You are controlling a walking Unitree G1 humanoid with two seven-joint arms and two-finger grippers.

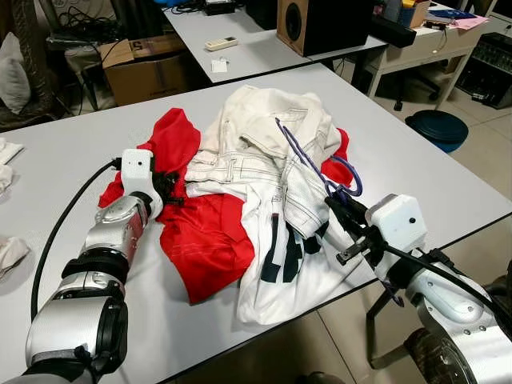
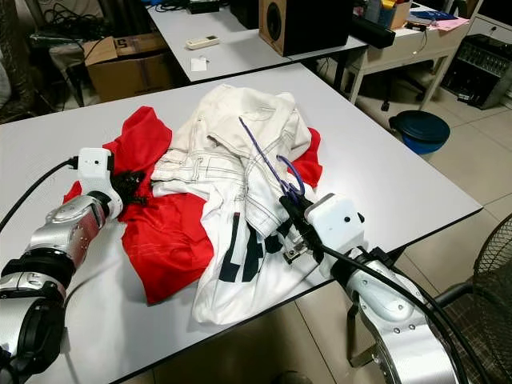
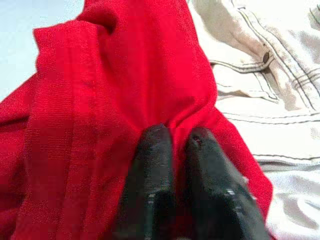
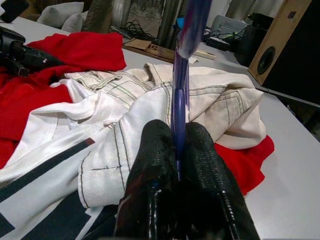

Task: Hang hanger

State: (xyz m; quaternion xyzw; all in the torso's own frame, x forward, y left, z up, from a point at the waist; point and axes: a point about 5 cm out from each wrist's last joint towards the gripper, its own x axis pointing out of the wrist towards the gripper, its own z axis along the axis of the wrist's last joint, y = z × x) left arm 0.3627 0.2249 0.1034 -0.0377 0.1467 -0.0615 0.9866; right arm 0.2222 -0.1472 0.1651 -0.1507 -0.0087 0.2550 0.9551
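Note:
A purple hanger [image 1: 314,164] lies over a white jacket [image 1: 264,160] heaped on the white table [image 1: 416,168], with a red garment [image 1: 204,236] beneath and beside it. My right gripper [image 1: 334,202] is shut on the hanger's hook end [image 4: 179,107] at the jacket's near right side; the purple bar runs up between the black fingers [image 4: 150,150]. My left gripper [image 1: 178,190] rests on the red garment at the jacket's left edge, its fingers [image 3: 152,165] pinched on a fold of red cloth [image 3: 115,100].
The table's near edge [image 1: 320,308] runs just below the clothes. A second table [image 1: 256,40] with a speaker [image 1: 316,24] stands behind. A cardboard box [image 1: 144,68] sits back left, and a blue stool [image 1: 436,126] at right. White cloths [image 1: 12,252] lie at the far left.

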